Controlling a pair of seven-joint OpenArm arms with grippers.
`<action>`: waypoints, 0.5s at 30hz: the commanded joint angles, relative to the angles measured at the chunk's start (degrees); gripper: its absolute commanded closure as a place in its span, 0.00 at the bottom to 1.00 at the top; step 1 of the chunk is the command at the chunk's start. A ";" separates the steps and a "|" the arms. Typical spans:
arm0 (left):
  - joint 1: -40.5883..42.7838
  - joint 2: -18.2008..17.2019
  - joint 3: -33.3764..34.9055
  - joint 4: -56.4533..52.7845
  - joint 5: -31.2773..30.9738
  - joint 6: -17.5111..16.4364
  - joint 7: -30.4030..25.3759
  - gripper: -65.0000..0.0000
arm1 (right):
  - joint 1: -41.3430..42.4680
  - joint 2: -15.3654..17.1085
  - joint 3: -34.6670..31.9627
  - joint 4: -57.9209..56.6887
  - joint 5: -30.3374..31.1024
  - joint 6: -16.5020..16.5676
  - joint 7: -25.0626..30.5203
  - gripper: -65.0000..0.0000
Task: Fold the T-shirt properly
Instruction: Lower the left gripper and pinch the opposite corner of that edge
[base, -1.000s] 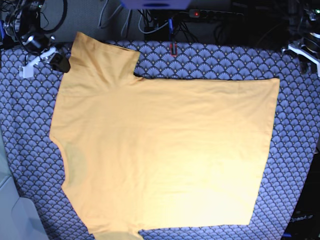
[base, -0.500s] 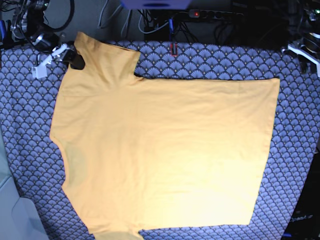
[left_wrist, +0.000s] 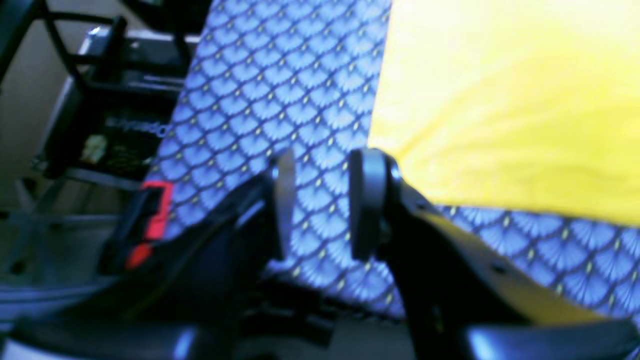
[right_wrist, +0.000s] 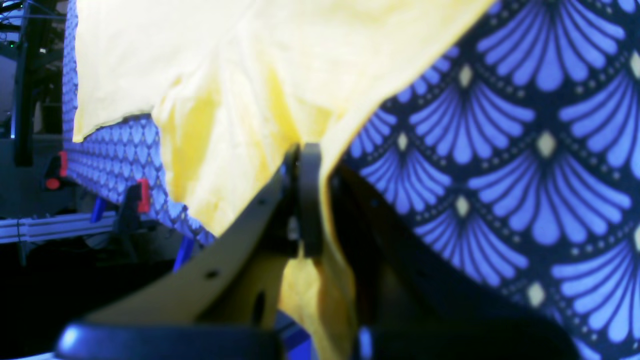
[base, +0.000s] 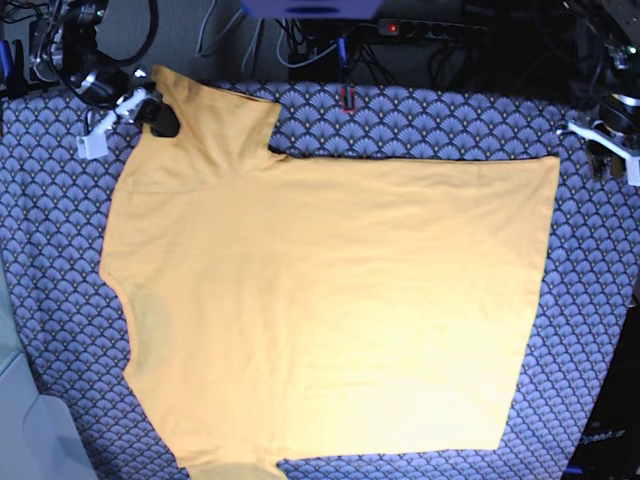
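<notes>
The yellow-orange T-shirt (base: 330, 300) lies spread flat on the blue-grey scallop cloth (base: 60, 250), one sleeve pointing to the far left corner. My right gripper (base: 163, 122) sits at that sleeve's outer edge. In the right wrist view its jaws (right_wrist: 302, 155) are shut with a pinch of the T-shirt (right_wrist: 225, 75) between them. My left gripper (base: 605, 150) hovers at the far right, just beyond the hem corner. In the left wrist view it (left_wrist: 324, 205) stands open over bare cloth (left_wrist: 280, 75), and the T-shirt's corner (left_wrist: 500, 100) reaches its right finger (left_wrist: 367, 200).
A red clamp (base: 346, 97) holds the cloth at the far edge, and another (left_wrist: 150, 220) shows by the left gripper. Cables and a power strip (base: 430, 27) lie behind the table. A grey surface (base: 30, 420) borders the near left corner.
My right gripper has moved to the right onto the sleeve's edge and shut on it. My left gripper has come further into the base view at the right.
</notes>
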 joint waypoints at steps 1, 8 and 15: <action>-0.95 -0.52 0.67 -1.72 -0.50 0.11 -0.65 0.70 | -0.92 0.17 -0.43 -0.49 -5.79 -0.73 -5.12 1.00; -6.14 -0.26 1.20 -16.22 -1.11 0.02 -2.05 0.43 | -0.92 0.43 -0.52 -0.49 -5.87 -0.73 -4.94 1.00; -7.45 0.89 1.64 -24.48 -1.11 0.02 -8.82 0.50 | -1.00 1.22 -0.61 -0.49 -5.87 -0.73 -4.85 1.00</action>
